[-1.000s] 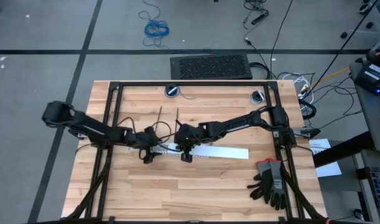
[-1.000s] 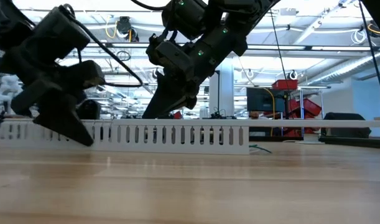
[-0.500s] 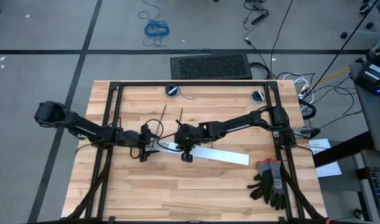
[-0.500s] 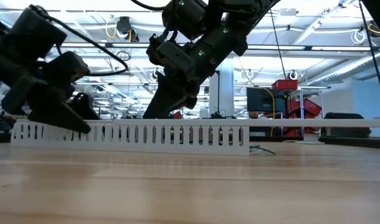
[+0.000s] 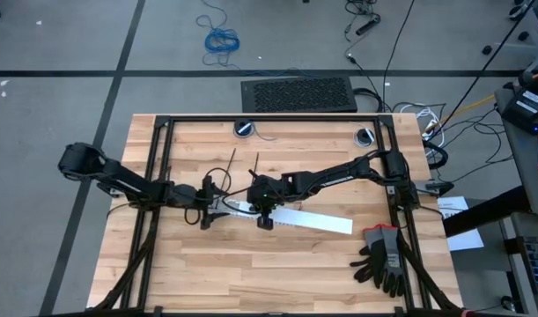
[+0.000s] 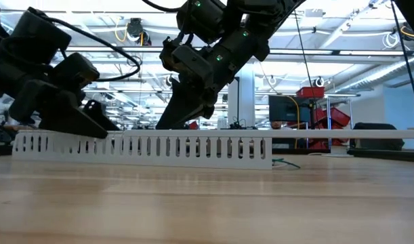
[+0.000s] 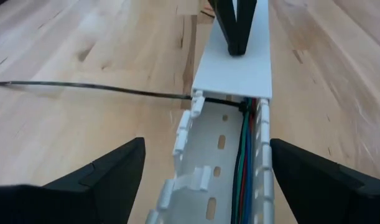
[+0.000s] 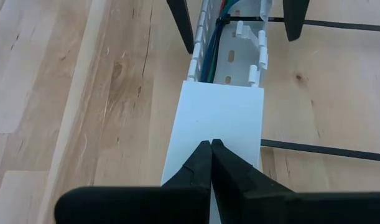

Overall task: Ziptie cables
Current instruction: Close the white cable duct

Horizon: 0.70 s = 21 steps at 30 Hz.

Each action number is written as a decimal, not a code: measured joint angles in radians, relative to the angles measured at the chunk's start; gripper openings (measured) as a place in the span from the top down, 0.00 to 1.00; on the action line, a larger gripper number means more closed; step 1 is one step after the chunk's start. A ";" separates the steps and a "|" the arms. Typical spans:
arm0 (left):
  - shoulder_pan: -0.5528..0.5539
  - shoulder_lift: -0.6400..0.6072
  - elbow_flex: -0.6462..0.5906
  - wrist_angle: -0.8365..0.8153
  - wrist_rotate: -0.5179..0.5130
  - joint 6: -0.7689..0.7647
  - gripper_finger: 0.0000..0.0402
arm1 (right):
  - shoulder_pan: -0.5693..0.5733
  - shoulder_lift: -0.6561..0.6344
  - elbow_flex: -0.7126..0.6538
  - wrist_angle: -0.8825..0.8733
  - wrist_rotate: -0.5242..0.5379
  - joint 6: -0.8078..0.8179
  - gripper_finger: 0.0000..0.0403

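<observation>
Lying in white slotted strip (image 7: 230, 134), cables (image 7: 247, 152) between wide left tool (image 7: 202, 171) fingers; right tool (image 8: 210, 163) pinched closed.

No text, label, brand, number or sign can be read in any of the views.
</observation>
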 joint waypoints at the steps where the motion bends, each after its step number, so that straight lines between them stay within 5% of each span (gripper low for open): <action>1: 0.000 0.019 0.000 0.022 0.000 0.000 0.16 | 0.000 0.000 0.000 0.000 0.000 0.000 1.00; 9: 0.000 0.172 0.034 0.105 0.001 0.010 0.17 | 0.000 0.000 0.000 0.000 -0.002 -0.004 1.00; 21: -0.001 0.255 0.036 0.182 0.015 0.010 0.41 | 0.000 -0.001 0.000 -0.009 -0.006 -0.004 1.00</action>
